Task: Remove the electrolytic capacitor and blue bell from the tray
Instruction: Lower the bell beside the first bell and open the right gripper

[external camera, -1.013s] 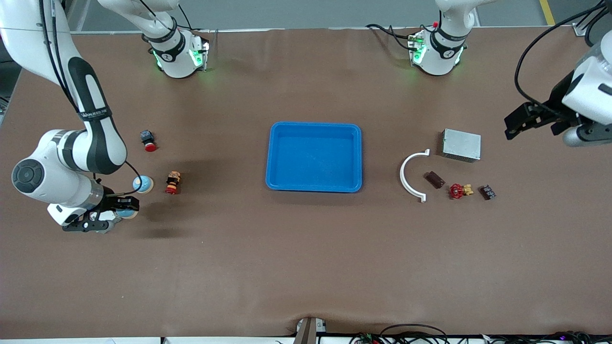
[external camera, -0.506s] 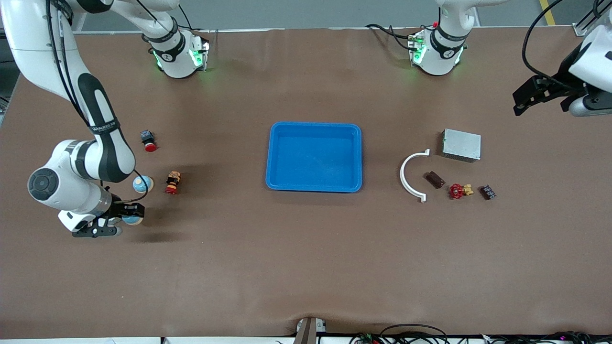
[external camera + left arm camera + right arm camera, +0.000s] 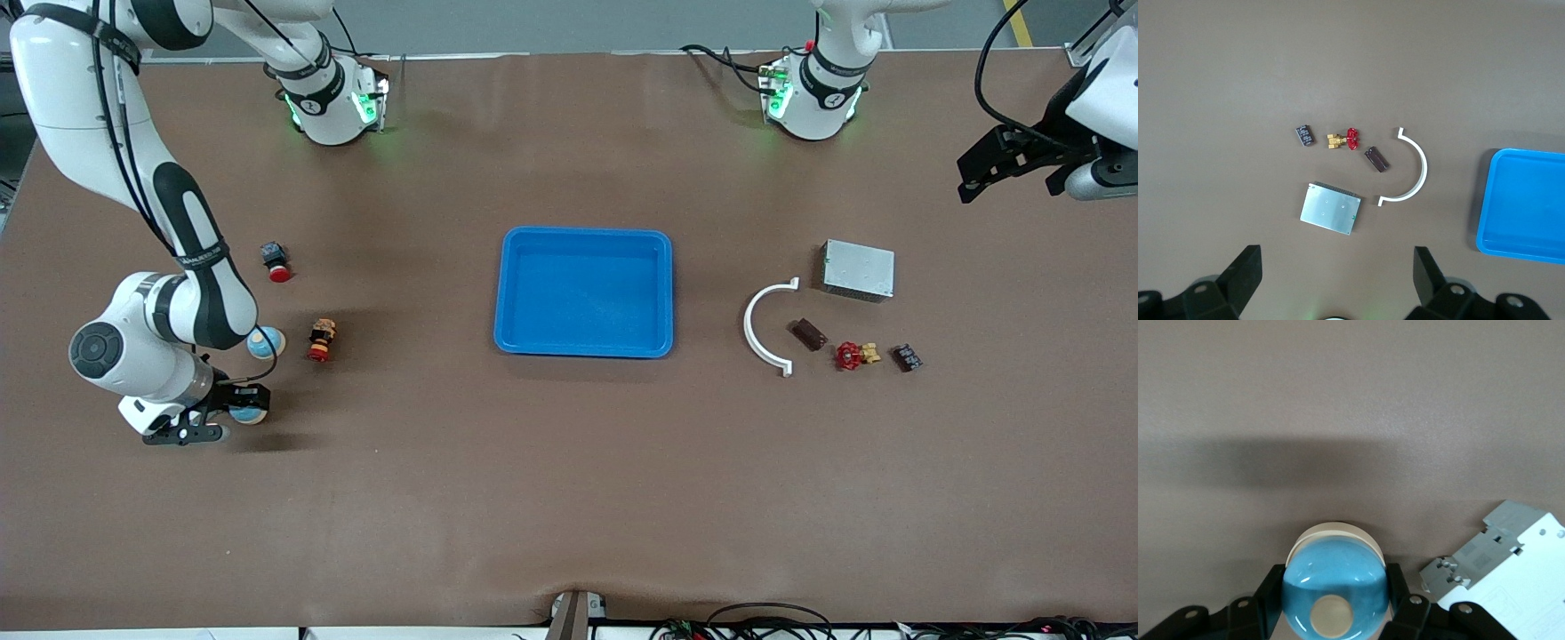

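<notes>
The right gripper (image 3: 212, 416) is low over the worktop (image 3: 569, 498) at the right arm's end, roughly 8 o'clock from the blue tray (image 3: 582, 233) on the front view's clock face. Its fingers are clamped on either side of a blue dome bell (image 3: 251, 404) with a cream base. The right wrist view shows the bell (image 3: 1335, 587) squeezed between the two black fingers (image 3: 1268, 597), with a grey-white circuit breaker (image 3: 1511, 577) lying just beside it. A second blue bell (image 3: 265, 342) sits at 12 o'clock from the held one, with a red-and-orange push-button part (image 3: 322, 340) beside it. A red-capped button (image 3: 277, 262) lies apart from these, nearer the robots' bases.

The left gripper (image 3: 1009, 173) hangs high over the left arm's end of the worktop. Its fingers (image 3: 1248, 273) are spread wide with nothing between them.

At 3 o'clock from the tray lies a cluster: a white curved clip (image 3: 756, 329), a metal box (image 3: 858, 269), a brown component (image 3: 809, 334), a red-handled brass valve (image 3: 852, 356) and a black component (image 3: 907, 357). Either small component could be the capacitor; I cannot tell which. Both lie on the worktop, untouched.
</notes>
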### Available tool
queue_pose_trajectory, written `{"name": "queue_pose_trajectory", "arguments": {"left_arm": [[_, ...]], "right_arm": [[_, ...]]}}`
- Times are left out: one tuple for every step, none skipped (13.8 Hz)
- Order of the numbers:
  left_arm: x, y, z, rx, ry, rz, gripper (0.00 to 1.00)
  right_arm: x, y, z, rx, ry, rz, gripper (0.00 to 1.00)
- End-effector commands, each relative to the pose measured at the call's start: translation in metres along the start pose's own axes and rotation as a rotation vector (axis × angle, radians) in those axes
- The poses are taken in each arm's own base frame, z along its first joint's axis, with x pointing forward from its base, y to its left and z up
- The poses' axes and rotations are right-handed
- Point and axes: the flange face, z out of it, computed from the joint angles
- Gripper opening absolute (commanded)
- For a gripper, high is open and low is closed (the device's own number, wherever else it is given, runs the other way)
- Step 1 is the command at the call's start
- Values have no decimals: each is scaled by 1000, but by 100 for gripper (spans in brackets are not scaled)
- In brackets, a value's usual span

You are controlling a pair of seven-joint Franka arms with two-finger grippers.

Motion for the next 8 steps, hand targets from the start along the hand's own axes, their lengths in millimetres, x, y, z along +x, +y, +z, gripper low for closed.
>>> {"name": "queue_pose_trajectory", "arguments": {"left_arm": [[-6,-1,2,-14,-13,6,100],[-5,0,3,-8,-14,8,100],[-4,2,3,-1,-9,17,100],[-1,5,7,0,-13,22,100],[1,5,9,0,-12,20,100],[2,5,9,-1,-10,22,100],[2,5,11,0,-13,22,100],[1,5,10,0,-13,24,100]], "right_arm": [[-2,1,3,13,5,-7,0],[-3,1,4,14,4,-6,0],[-3,2,4,14,4,-3,0],[-3,2,4,16,4,-1,0],[-3,5,4,16,4,3,0],[-3,5,4,16,4,3,0],[-4,5,5,17,3,4,0],[-3,6,5,17,2,9,0]]}}
